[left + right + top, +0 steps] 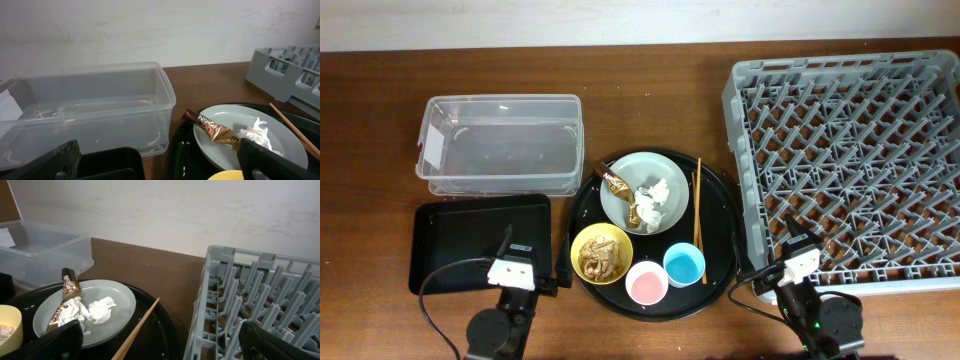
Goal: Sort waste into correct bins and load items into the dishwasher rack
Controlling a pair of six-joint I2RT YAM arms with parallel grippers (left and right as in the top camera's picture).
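A grey-green plate (632,180) holds a brown-gold wrapper (617,183) and crumpled tissue (652,200). A yellow bowl (601,253) holds brownish food scraps. A pink cup (646,283), a blue cup (684,264) and chopsticks (697,205) lie beside them. The clear tub (500,145) and black shallow tray (470,240) sit at the left, the grey rack (850,165) at the right. My left gripper (515,262) (160,162) is open and empty over the black tray's near corner. My right gripper (798,255) (160,340) is open and empty by the rack's near-left corner.
The dishes all sit on a large round black tray (720,235) in the middle. The right wrist view shows the plate (115,300), the chopsticks (140,327) and the rack wall (200,310). The left wrist view shows the tub (90,105) and the wrapper (210,131).
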